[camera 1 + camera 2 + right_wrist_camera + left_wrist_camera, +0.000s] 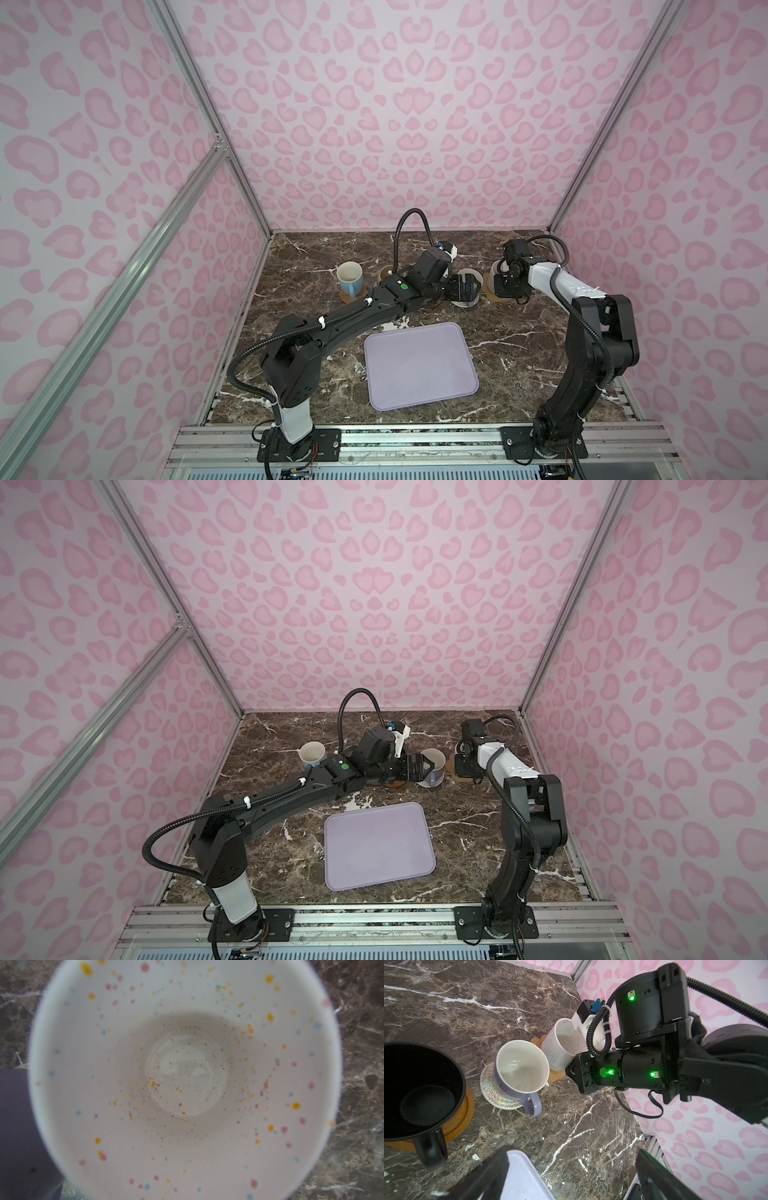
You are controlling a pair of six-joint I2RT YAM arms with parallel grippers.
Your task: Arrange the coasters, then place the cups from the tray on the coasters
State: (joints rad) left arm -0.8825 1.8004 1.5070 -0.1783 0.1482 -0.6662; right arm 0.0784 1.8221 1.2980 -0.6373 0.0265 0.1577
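Note:
The lavender tray (pixel 419 365) lies bare at the front. A light blue cup (pixel 348 277) stands on an orange woven coaster (pixel 347 296). A pale yellow cup (pixel 384 272) peeks out behind my left arm. In the left wrist view a black cup (pixel 421 1093) sits on a brown wooden coaster (pixel 463 1113), a lavender cup (pixel 521 1070) on a cream woven coaster (pixel 488 1084), and a speckled cup (pixel 560 1043) on a tan flower coaster (pixel 556 1076). My right gripper (pixel 569 1068) is against the speckled cup's side, its jaws hidden. My left gripper (pixel 571 1178) hangs open and empty near the lavender cup.
Pink-patterned walls with aluminium posts (pixel 552 226) close in the marble table (pixel 519 345) on three sides. My left arm (pixel 353 316) stretches across the middle, covering part of the cup row. A metal rail (pixel 415 436) runs along the front edge.

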